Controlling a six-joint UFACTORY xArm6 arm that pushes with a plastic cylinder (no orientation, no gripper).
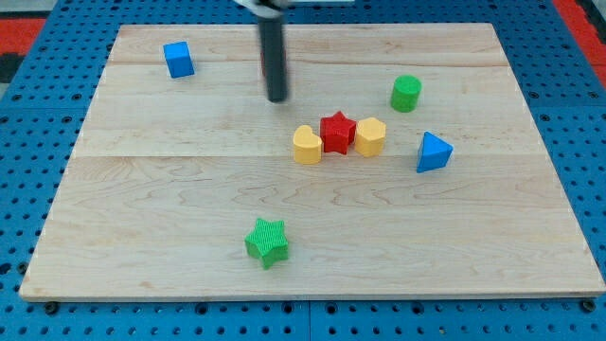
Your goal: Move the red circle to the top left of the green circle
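tip (276, 98): dark smooth rod end, no fingers fitted, nothing held, left of green cylinder (406, 93)
bench (142, 208): pale wood planks
red circle: possibly hidden behind rod

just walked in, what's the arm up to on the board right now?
My tip sits on the wooden board touching no block, up and to the view's left of a tight row: yellow heart, red star, yellow hexagon. The green circle stands apart at upper right. A blue cube, blue triangle and green star lie further off. Slivers of a red block show behind my rod; the star is the only red block in full view.
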